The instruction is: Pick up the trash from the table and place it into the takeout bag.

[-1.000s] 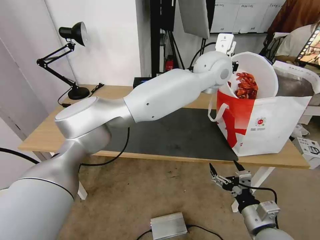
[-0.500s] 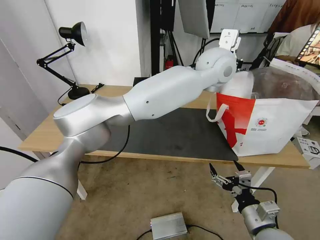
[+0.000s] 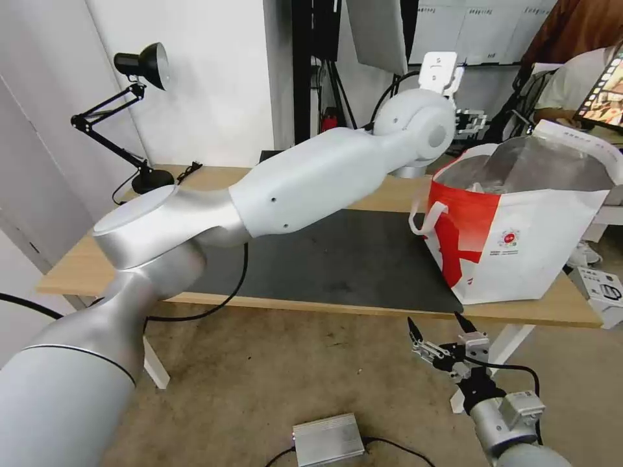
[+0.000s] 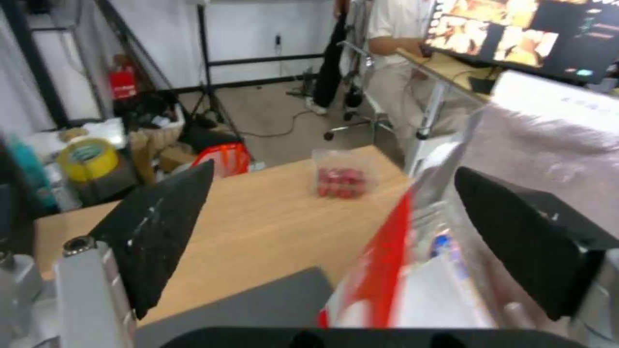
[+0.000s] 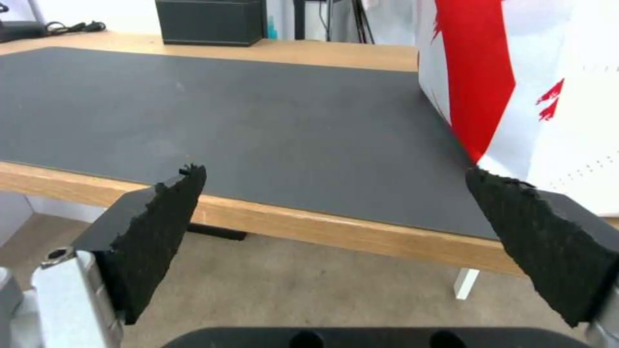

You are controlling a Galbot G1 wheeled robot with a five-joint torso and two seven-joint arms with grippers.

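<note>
The takeout bag (image 3: 519,240), white with a red side panel and foil lining, stands open on the right end of the table (image 3: 84,266). My left arm reaches across the table, and my left gripper (image 3: 470,122) hovers open and empty just beyond the bag's far left rim. Seen from the left wrist, a piece of trash, a clear clamshell with red bits (image 4: 340,176), lies on the bare wood past the takeout bag (image 4: 387,270), between the spread left gripper (image 4: 335,212) fingers. My right gripper (image 3: 438,332) hangs open in front of the table's front edge, facing the mat (image 5: 258,121) and bag (image 5: 516,72).
A dark grey mat (image 3: 337,259) covers the table's middle. A black desk lamp (image 3: 139,65) stands at the far left corner, and a black tissue box (image 5: 210,21) sits behind the mat. A silver box (image 3: 328,440) lies on the floor. A person sits beyond the bag.
The white bowl of red shells, tipped at the bag's mouth a second ago, has dropped out of sight inside. My left gripper has opened. The right arm has not moved.
</note>
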